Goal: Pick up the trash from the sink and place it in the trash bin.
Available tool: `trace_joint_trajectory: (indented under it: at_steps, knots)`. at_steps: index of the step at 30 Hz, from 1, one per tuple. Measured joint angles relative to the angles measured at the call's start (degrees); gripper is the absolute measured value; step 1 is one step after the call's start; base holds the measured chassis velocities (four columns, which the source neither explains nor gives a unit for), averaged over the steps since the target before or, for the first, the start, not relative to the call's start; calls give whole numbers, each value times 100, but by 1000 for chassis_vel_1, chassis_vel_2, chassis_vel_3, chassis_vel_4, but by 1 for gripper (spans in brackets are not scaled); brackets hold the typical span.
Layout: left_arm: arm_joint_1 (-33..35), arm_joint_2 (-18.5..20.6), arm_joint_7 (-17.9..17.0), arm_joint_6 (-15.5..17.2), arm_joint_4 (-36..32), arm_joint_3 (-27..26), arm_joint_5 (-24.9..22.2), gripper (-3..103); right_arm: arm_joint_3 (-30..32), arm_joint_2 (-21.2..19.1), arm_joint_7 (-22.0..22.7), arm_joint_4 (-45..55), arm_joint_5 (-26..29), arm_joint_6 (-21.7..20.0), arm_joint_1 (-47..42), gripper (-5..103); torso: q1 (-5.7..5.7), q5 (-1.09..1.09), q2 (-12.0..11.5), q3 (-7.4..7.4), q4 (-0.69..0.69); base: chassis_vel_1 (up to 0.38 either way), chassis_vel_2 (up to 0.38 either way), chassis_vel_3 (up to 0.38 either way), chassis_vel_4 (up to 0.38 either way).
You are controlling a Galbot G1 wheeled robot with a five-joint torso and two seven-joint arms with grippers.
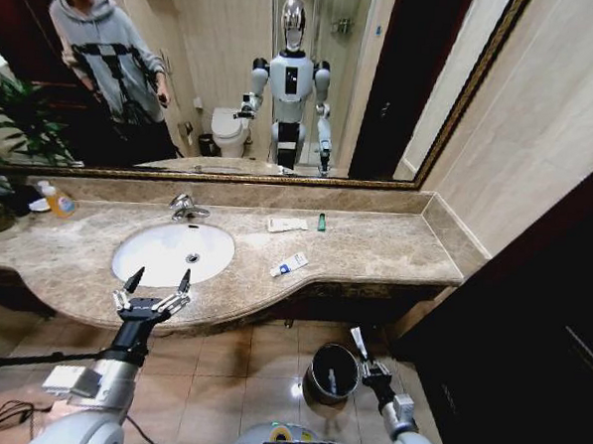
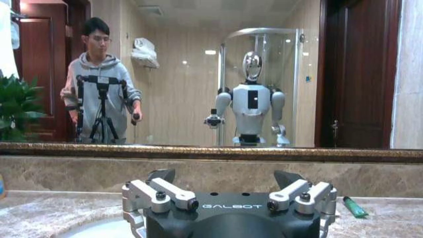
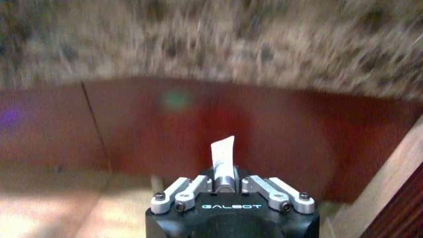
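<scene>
Left gripper (image 1: 154, 285): hanging with its fingers spread wide apart, low in the frame at the front edge of the counter, just in front of the sink (image 1: 140, 259).
Right gripper (image 1: 360, 347): squeezing a small white tube (image 3: 223, 151), lower right, right beside the trash bin (image 1: 313, 374) on the floor.
Trash lying on the counter: a white tube with blue marks (image 1: 289, 264) near the middle, a flat white packet (image 1: 286, 224) and a tiny green piece (image 1: 321, 221) sitting behind it by the mirror.
White-capped orange bottle (image 1: 58, 202): standing far left.

The sink (image 1: 173, 252) sits left in the countertop (image 1: 375, 251), with the trash bin (image 1: 331, 374) on the floor before it.
</scene>
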Motion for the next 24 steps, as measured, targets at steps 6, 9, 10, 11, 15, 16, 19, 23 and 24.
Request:
trace_joint_trajectory:
  at_steps: [6,9,10,11,15,16,19,23,24]
  knots:
    - [0,0,0,0,0,0,0,100,-227,-61,-73,-828,-371,-71,391,18,0,0,0,0,0,0,0,0,0]
    - [0,0,0,0,0,0,0,100,-299,-48,-116,-1250,-688,-75,601,18,0,-1,0,0,0,0,0,0,0]
    - [0,0,0,0,0,0,0,100,-313,-41,-131,-1369,-768,-62,661,18,0,0,0,0,0,0,0,0,0]
    - [0,0,0,0,0,0,0,100,-313,-41,-131,-1369,-768,-62,661,18,0,0,0,0,0,0,0,0,0]
    - [0,0,0,0,0,0,0,100,-374,-3,-189,-2064,-1080,82,1016,18,0,0,0,0,0,0,0,0,0]
    - [0,0,0,0,0,0,0,100,-399,8,-196,-2304,-1139,108,1129,18,0,0,0,0,0,0,0,0,0]
    - [0,0,0,0,0,0,0,100,-439,12,-200,-2672,-1228,175,1325,18,0,-1,0,0,-1,0,0,0,0]
    - [0,0,0,0,0,0,0,100,-503,39,-215,-3326,-1369,267,1704,18,0,0,0,0,0,0,0,0,0]
    - [0,0,0,0,0,0,0,100,-521,51,-225,-3505,-1399,299,1822,18,0,-1,0,0,-1,0,0,0,0]
